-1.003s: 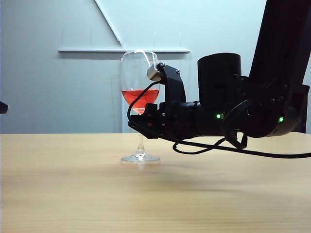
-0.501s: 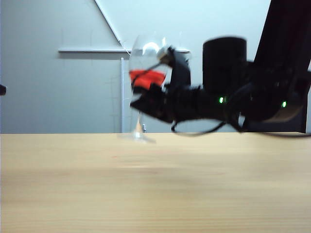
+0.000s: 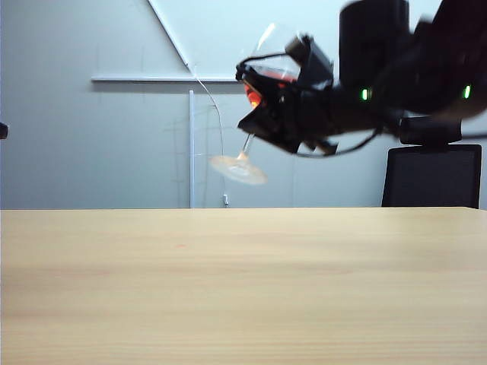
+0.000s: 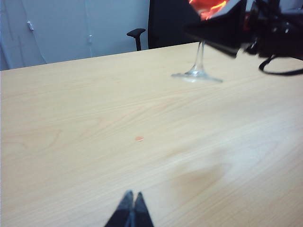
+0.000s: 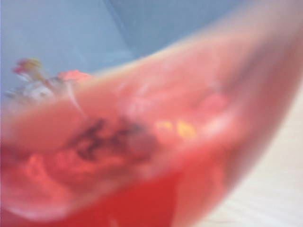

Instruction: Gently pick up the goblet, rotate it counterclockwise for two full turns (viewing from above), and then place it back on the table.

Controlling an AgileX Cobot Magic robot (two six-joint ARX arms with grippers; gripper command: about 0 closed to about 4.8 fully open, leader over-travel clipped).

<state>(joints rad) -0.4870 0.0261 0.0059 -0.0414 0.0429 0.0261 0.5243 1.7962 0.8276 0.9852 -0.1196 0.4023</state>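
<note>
The goblet [image 3: 239, 169], clear with red liquid in its bowl, hangs high above the table [image 3: 228, 289] and is strongly tilted, its round foot pointing down and left. My right gripper [image 3: 264, 114] is shut on the goblet just under the bowl. In the left wrist view the goblet's stem and foot [image 4: 198, 71] float over the table [image 4: 94, 118] below the dark right gripper [image 4: 222, 30]. The right wrist view is filled by the blurred red bowl [image 5: 142, 165]; its fingers are hidden. My left gripper [image 4: 133, 195] is shut, empty, well above the tabletop and far from the glass.
A black office chair [image 3: 430, 176] stands behind the table's far right edge. A thin cable [image 3: 221, 144] hangs on the back wall. A small reddish spot [image 4: 139, 138] marks the tabletop between the left gripper and the goblet.
The right gripper has lifted the goblet off the table, carried it up and to the right, and tipped it well off upright. The wrist has rolled.
</note>
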